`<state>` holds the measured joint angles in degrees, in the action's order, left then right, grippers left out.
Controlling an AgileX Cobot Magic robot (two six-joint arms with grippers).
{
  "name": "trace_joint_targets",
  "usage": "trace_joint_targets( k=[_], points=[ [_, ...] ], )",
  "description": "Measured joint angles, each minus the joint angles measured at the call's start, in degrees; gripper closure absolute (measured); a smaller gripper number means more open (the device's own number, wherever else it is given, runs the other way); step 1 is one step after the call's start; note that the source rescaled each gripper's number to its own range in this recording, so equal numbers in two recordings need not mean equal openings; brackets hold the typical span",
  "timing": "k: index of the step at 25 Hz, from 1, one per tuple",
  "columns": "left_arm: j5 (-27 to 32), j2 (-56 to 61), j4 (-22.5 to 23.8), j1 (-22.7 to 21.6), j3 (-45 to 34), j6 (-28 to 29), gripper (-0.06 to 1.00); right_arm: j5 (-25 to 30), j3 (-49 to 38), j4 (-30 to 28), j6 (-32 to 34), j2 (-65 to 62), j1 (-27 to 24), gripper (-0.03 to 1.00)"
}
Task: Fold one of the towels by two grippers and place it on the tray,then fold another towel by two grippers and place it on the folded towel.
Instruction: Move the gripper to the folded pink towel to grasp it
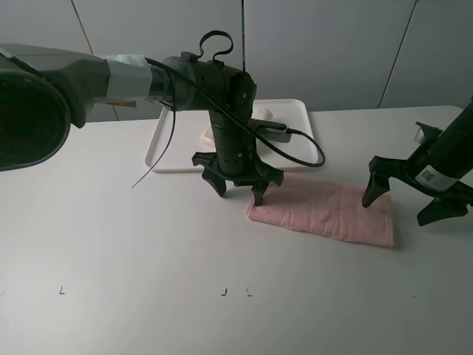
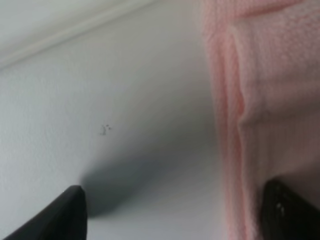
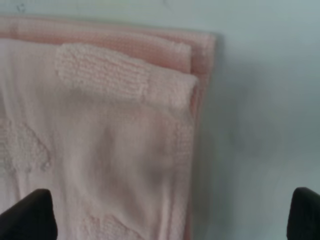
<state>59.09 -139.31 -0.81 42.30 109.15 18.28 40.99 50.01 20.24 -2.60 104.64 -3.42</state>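
1. Left gripper (image 1: 239,194) hangs spread wide with nothing between its jaws, straddling the left end of the pink towel (image 1: 325,211). One finger (image 2: 287,212) is over the towel's edge and the other (image 2: 60,215) is over bare tabletop (image 1: 111,244).
2. Right gripper (image 1: 396,211) is likewise wide open and empty at the towel's right end. In the right wrist view one finger (image 3: 30,215) sits above the cloth and the other (image 3: 305,215) above the bare surface beside it. Whether any fingertip touches the towel cannot be told.
3. The pink towel lies flat on the tabletop as a long strip, right of centre in the high view. At its right end, stacked edges show that it is doubled over in layers.
4. Behind the towel and apart from it, a white tray (image 1: 299,111) rests toward the back of the tabletop. On it lies a pale cloth (image 1: 263,113), mostly hidden behind the left arm.
5. A black cable (image 1: 310,151) from the left arm loops over the tray's front rim.
6. A few small dark marks (image 1: 62,290) show near the tabletop's front edge.
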Motion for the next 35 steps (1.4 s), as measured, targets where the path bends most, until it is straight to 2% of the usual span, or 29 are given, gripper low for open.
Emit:
trace_joint_targets(
  k=[19, 21, 24, 30, 32, 35],
  points=[
    [0.45, 0.0, -0.6, 0.0, 0.0, -0.33, 0.01, 0.0, 0.12, 3.35, -2.72, 4.02, 0.29, -0.03],
    [0.45, 0.0, -0.6, 0.0, 0.0, -0.42, 0.01, 0.0, 0.15, 3.35, -2.81, 4.39, 0.69, -0.01],
    [0.45, 0.0, -0.6, 0.0, 0.0, -0.42, 0.01, -0.22, 0.24, 3.35, -2.94, 4.88, 0.8, 0.1],
    [0.45, 0.0, -0.6, 0.0, 0.0, -0.42, 0.01, -2.28, 0.35, 3.35, -3.21, 5.58, 0.8, 0.49],
    [0.45, 0.0, -0.6, 0.0, 0.0, -0.42, 0.01, -2.67, 0.35, 3.35, -3.45, 5.71, 0.8, 0.54],
    [0.45, 0.0, -0.6, 0.0, 0.0, -0.42, 0.01, -2.88, 0.35, 3.35, -3.81, 5.71, 0.8, 0.55]
  ],
)
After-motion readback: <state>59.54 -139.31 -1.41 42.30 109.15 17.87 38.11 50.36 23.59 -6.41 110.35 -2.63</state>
